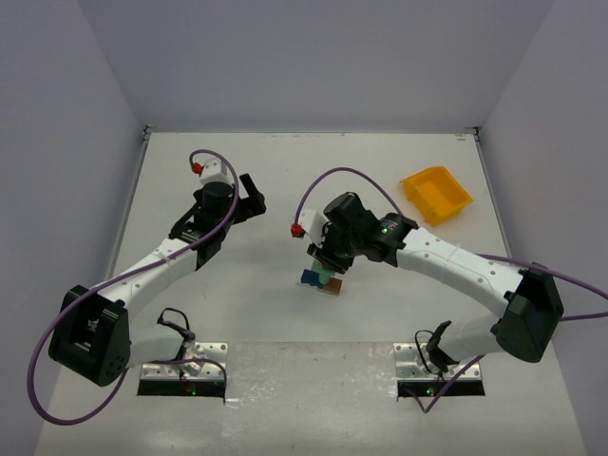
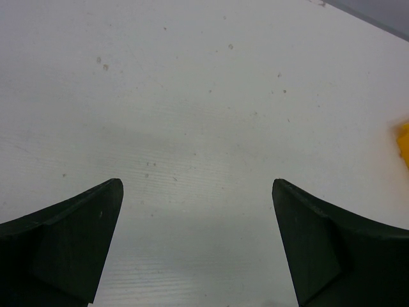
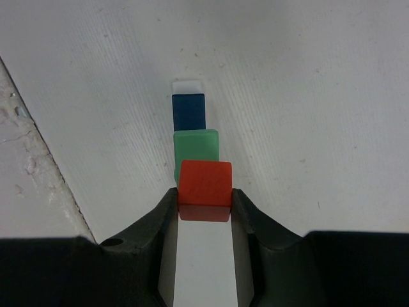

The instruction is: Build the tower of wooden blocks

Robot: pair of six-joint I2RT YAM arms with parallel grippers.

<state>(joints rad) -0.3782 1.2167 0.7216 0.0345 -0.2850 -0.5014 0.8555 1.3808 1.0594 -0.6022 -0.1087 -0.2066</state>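
Currently: red block (image 3: 204, 182) clenched in right gripper (image 3: 204, 199); mint block (image 3: 196, 147), blue block (image 3: 189, 112) lined just ahead of it. Red block to be squared over mint block before release. Left gripper (image 2: 197, 185) splayed, empty.

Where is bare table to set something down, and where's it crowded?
Bare: between left gripper and right gripper, and under the left one. Crowded: the block stack, where the right gripper grips the red block; yellow bin far right.

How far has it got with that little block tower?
Done: the small dark blue wooden block and mint green wooden block sit together; whether stacked, I cannot tell. In hand: the right gripper clamps a red wooden block by them. To do: setting it down. The left gripper is open, empty.
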